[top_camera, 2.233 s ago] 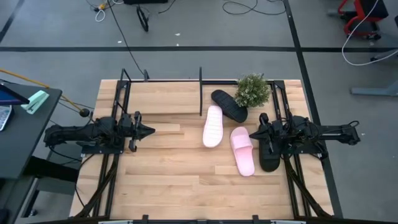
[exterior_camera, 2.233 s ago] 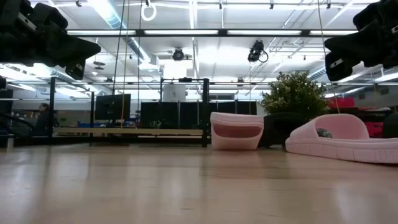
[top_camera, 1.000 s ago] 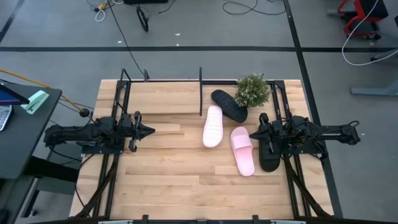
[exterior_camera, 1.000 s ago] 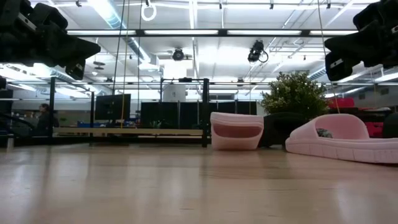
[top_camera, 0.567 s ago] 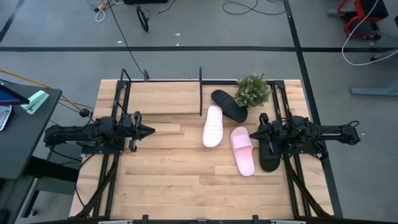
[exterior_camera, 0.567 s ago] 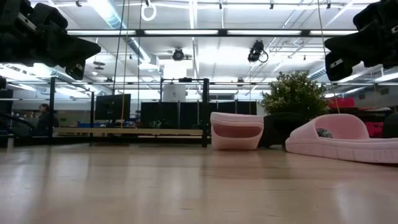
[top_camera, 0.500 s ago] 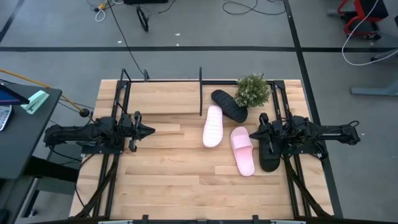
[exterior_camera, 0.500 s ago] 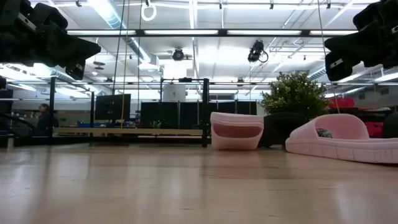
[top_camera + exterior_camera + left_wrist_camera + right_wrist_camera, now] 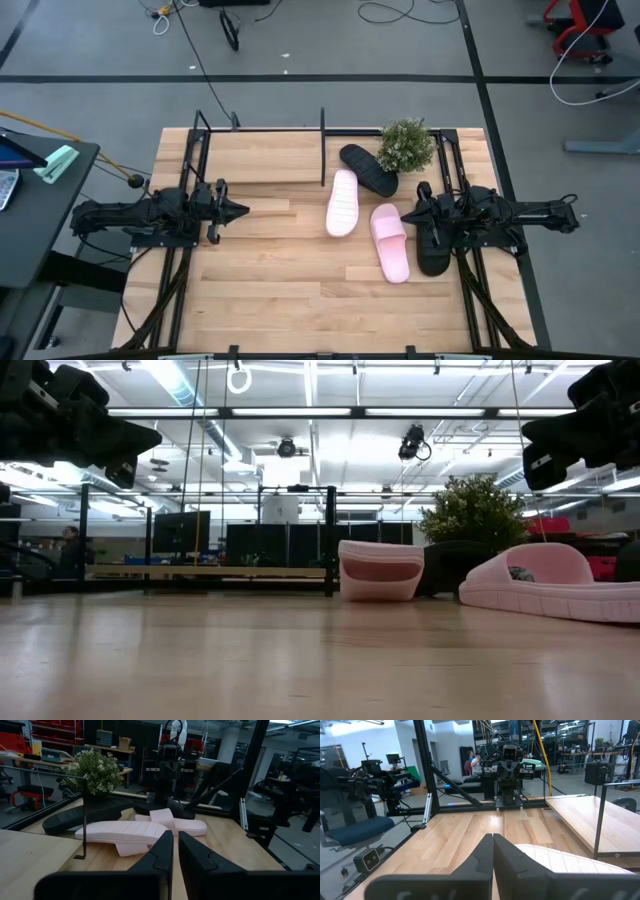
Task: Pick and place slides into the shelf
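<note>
Looking straight down, going left to right, clock directions read off the overhead shot:

Left gripper (image 9: 240, 211): parked at about 9 o'clock on the table (image 9: 270, 300), tip pointing toward the middle. Fingers are pretty much pinched together with just a sliver of a gap, nothing in them.

Shelf (image 9: 322, 150): along the far edge around 12 o'clock. Thin black bars with one upright post near the middle, light wood base. No slides on it that I can see.

Ribbed pink slide (image 9: 343, 202): just right of center, sole up, one end near the shelf post.

Far black slide (image 9: 369, 169): at roughly 1 o'clock, angled, right up against the potted plant (image 9: 406, 145). Its end is close to the ribbed pink slide, can't tell if they touch.

Strap-up pink slide (image 9: 390, 242): around 3 to 4 o'clock, just beside the ribbed one.

Near black slide (image 9: 433, 246): at 3 o'clock, partly under the right arm, alongside the strap-up pink slide.

Right gripper (image 9: 408, 213): at about 3 o'clock, hovering above the table by the strap-up pink slide. Fingers closed flat against each other, holding nothing.
</note>
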### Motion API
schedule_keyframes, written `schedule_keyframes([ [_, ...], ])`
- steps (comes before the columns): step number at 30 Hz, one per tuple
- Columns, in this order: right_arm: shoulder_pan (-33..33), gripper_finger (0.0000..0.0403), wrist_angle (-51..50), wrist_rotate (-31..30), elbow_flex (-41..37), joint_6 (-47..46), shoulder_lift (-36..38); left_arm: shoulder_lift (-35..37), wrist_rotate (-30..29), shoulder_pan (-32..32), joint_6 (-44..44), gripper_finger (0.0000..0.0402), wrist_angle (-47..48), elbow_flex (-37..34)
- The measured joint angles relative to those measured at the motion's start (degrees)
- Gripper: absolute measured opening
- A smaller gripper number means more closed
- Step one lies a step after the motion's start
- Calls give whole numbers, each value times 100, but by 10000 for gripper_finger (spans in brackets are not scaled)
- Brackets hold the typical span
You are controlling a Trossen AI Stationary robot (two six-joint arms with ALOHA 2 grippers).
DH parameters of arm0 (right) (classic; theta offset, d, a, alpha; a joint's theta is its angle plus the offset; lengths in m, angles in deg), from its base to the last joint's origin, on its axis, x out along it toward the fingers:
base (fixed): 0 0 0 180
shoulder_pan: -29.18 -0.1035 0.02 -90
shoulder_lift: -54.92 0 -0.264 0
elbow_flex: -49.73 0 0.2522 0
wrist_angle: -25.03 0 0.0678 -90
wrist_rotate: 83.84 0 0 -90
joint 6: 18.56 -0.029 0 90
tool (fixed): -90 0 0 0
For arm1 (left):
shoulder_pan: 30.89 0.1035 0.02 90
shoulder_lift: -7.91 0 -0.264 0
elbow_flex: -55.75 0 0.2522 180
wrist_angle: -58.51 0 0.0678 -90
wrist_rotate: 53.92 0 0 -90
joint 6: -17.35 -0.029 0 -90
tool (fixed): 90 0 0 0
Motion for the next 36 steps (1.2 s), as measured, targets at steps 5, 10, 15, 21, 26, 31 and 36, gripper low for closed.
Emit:
schedule_keyframes([
  [5,2,10,2,0,2,-1,0,0,0,0,-2,39,-2,0],
  [10,2,10,2,-2,0,132,0,2,-1,0,-1,32,0,0],
  [15,2,10,2,-2,0,183,0,0,0,0,2,25,-2,0],
  [21,2,10,0,-2,1,182,0,0,0,2,-2,32,-2,0],
  [26,2,10,2,-2,0,182,0,0,-1,0,0,39,-1,0],
  [31,2,10,1,-2,2,184,0,0,-1,1,0,36,0,0],
  [36,2,10,0,-3,1,138,0,0,-16,0,-336,27,-14,0],
])
